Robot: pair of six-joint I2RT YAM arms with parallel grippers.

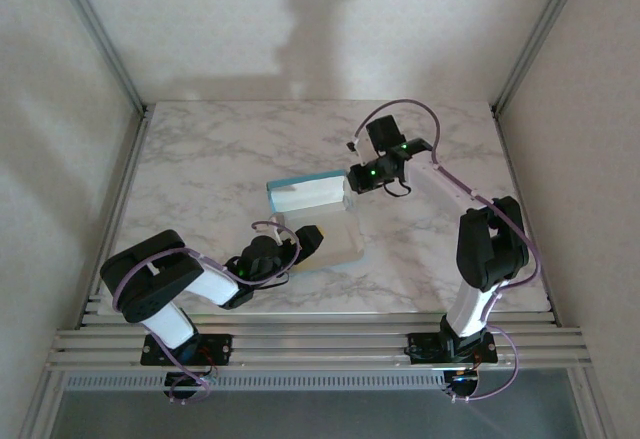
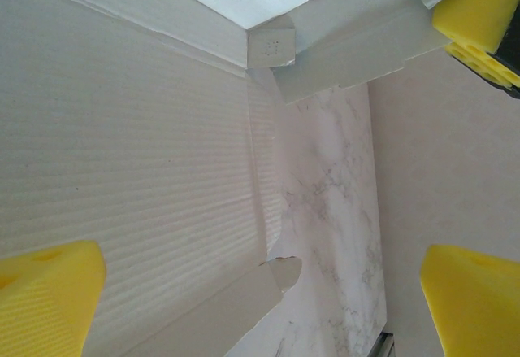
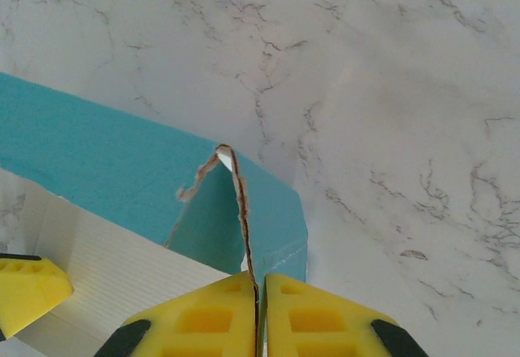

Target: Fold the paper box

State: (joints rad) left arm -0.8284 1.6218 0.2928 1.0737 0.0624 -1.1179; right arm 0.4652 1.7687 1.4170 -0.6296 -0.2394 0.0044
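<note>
Paper box (image 1: 312,221) at mid-worktop (image 1: 200,159), partly folded, gripped at its far right corner.

Stands with the far wall (image 1: 305,192) upright, turquoise face outward, and the pale ribbed base lying flat. Pinches a thin, ragged-edged corner flap (image 3: 231,202) in the closed jaws of the right gripper (image 3: 257,296). Hangs the left gripper (image 2: 260,292) over the box's inner face, jaws spread wide and holding nothing. Looks early to midway: remaining walls and corner tabs probably yet to be raised and tucked.
</note>
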